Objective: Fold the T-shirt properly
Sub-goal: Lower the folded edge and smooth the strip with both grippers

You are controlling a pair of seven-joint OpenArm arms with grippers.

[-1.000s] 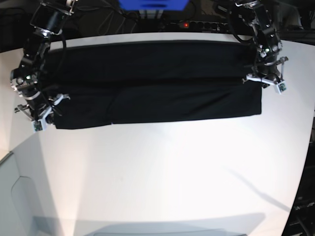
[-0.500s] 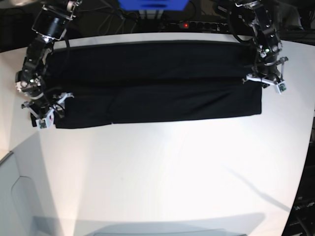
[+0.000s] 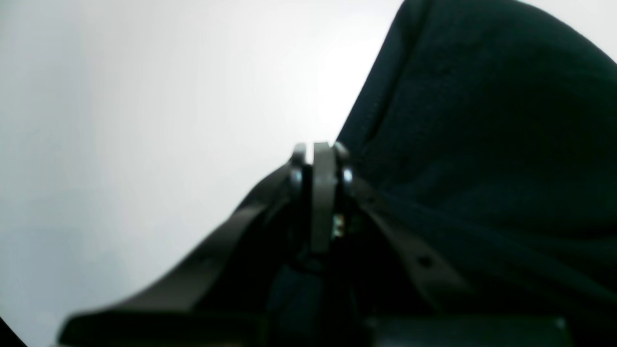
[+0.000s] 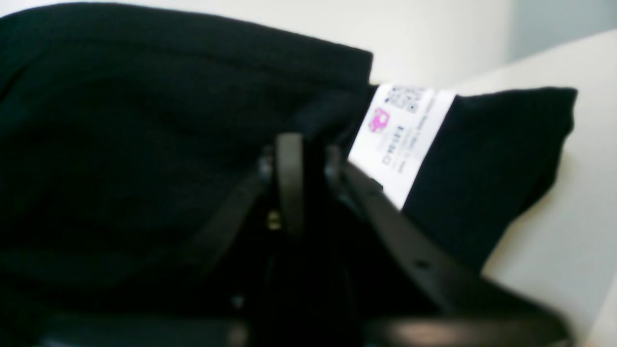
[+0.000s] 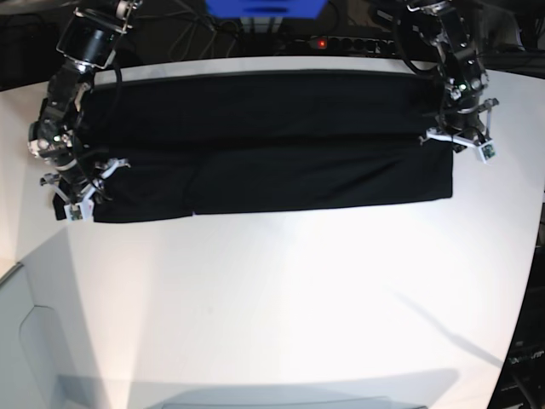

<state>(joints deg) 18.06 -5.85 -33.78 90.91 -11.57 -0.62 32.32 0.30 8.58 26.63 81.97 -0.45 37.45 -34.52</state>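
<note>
The black T-shirt [image 5: 272,136] lies as a long folded band across the far part of the white table [image 5: 298,298]. At its right end, my left gripper [image 5: 460,141] is shut at the fold. In the left wrist view, the left gripper [image 3: 320,149] has its jaws pressed together at the edge of the T-shirt [image 3: 482,144]. My right gripper [image 5: 75,200] sits at the band's near left corner. Up close, the right gripper [image 4: 294,144] is shut in the cloth of the T-shirt [image 4: 120,120], beside a white label [image 4: 400,140] with pink print.
A blue box [image 5: 264,7] and a power strip with a red light [image 5: 319,41] sit behind the table's far edge. A grey surface [image 5: 34,341] lies past the table's curved left edge.
My right gripper has shifted a little toward the far side along the shirt's left end, and the corner there now reaches slightly further out to the left. The left arm has not moved.
</note>
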